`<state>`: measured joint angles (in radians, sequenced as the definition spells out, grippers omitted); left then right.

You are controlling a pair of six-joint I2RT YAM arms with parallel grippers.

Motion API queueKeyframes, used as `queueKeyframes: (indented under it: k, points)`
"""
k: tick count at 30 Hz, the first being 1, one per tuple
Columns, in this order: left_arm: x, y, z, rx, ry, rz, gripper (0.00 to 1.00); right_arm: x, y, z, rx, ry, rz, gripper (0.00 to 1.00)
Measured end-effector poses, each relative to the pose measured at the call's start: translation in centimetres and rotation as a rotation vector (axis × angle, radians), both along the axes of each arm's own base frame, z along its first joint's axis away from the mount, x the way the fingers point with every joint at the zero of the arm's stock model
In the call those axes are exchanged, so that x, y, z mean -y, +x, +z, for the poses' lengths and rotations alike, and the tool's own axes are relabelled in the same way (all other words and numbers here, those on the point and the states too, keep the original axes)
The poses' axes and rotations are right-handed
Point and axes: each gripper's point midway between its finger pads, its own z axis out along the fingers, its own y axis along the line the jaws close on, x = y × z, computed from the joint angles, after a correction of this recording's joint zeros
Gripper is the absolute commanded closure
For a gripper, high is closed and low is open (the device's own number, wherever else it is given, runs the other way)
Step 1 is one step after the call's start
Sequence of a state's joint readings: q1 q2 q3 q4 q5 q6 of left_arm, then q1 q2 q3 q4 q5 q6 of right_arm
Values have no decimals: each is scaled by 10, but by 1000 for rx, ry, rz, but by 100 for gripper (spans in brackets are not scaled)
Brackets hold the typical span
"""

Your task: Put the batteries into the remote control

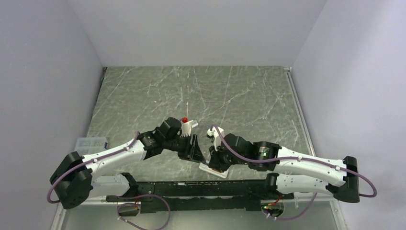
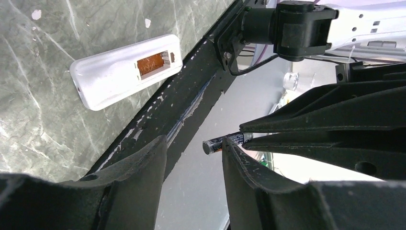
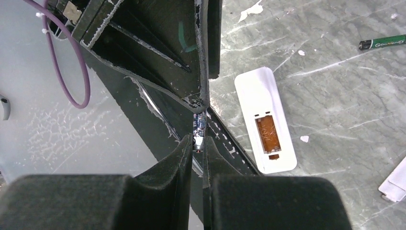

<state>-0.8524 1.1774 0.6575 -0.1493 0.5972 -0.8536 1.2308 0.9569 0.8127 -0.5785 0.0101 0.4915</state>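
The right gripper pinches one battery by its tip between the spread left gripper fingers. A mistimed release could drop it past the table.

My hands are crowding each other above the black rail at the near edge of the tabletop. My right hand is pinching a battery, which is pointing at the gap between my left hand's spread fingers. The remote control is lying just beside the rail, its open bay facing up. A second battery and a white piece are lying well apart from it, and the tabletop beyond is giving wide room.
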Motion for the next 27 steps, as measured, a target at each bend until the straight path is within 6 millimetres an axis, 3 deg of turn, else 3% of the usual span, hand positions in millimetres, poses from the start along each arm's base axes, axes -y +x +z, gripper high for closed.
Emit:
queueKeyframes:
  k: [7, 15, 20, 27]
  points:
    - [-3, 8, -2, 9, 20, 47, 46, 6, 0, -9, -6, -44, -11, 100]
    - [-21, 28, -2, 29, 47, 152, 46, 32, -4, -24, -16, -131, -26, 100]
    - [-29, 29, -18, 8, 110, 182, 47, 45, -3, -29, -4, -181, -41, 100]
    - [-40, 22, -59, -63, 211, 193, 47, 56, -3, -48, -13, -296, -31, 100]
